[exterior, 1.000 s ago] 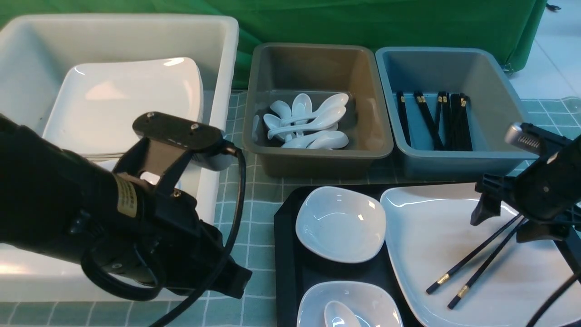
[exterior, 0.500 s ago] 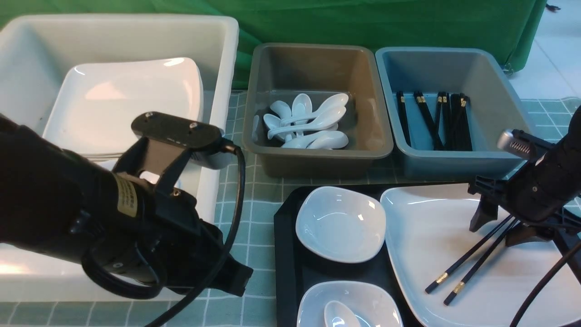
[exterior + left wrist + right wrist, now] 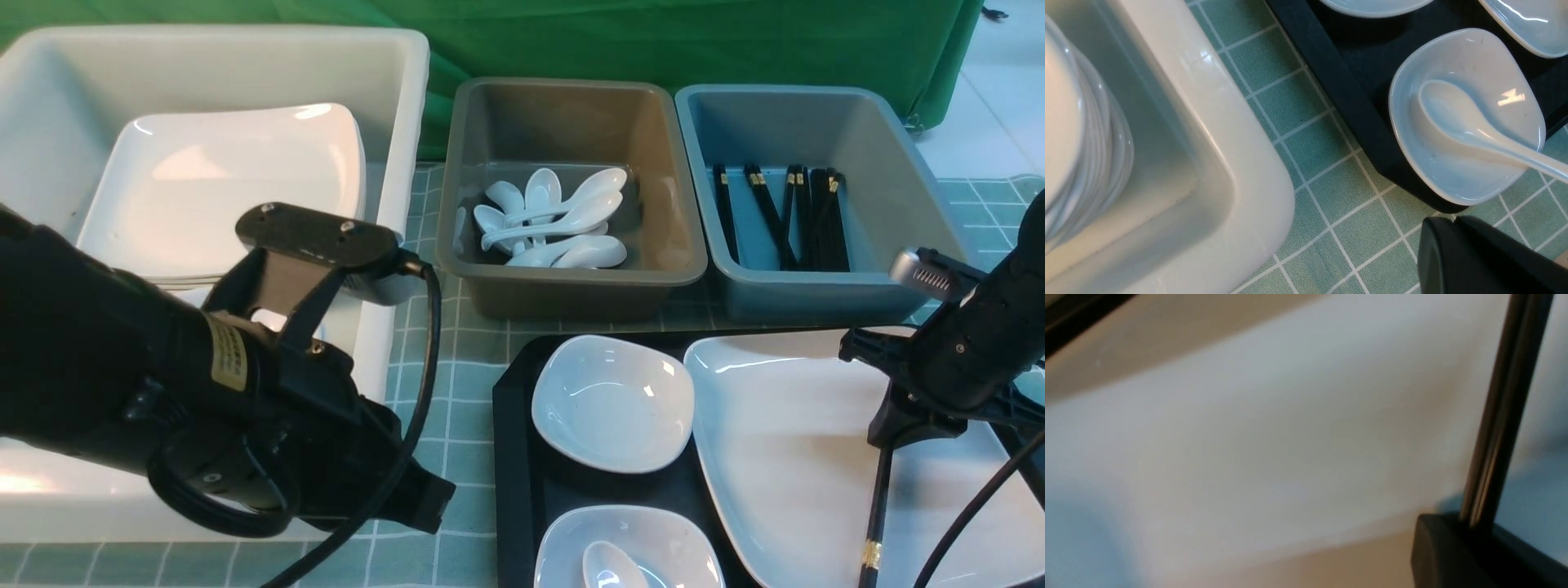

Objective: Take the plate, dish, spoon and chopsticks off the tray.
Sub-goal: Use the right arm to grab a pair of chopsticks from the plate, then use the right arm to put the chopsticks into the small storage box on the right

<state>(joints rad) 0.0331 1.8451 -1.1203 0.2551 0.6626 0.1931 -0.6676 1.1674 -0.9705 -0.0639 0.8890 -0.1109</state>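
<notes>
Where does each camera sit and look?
Front: between left arm and right arm, both showing, facing the black plastic tray.
Left wrist: on that arm, above the white soup spoon; left gripper shows.
Right wrist: on that arm, over the large white square plate; right gripper holds black chopsticks.
Front and right wrist share chopsticks.

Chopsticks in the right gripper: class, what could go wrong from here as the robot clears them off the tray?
1. The right gripper pinches the chopsticks far from their gold-banded ends, so the long hanging length may swing or slip out onto the plate.
2. If carried low, those hanging ends could catch the front wall of the blue-grey tub.
</notes>
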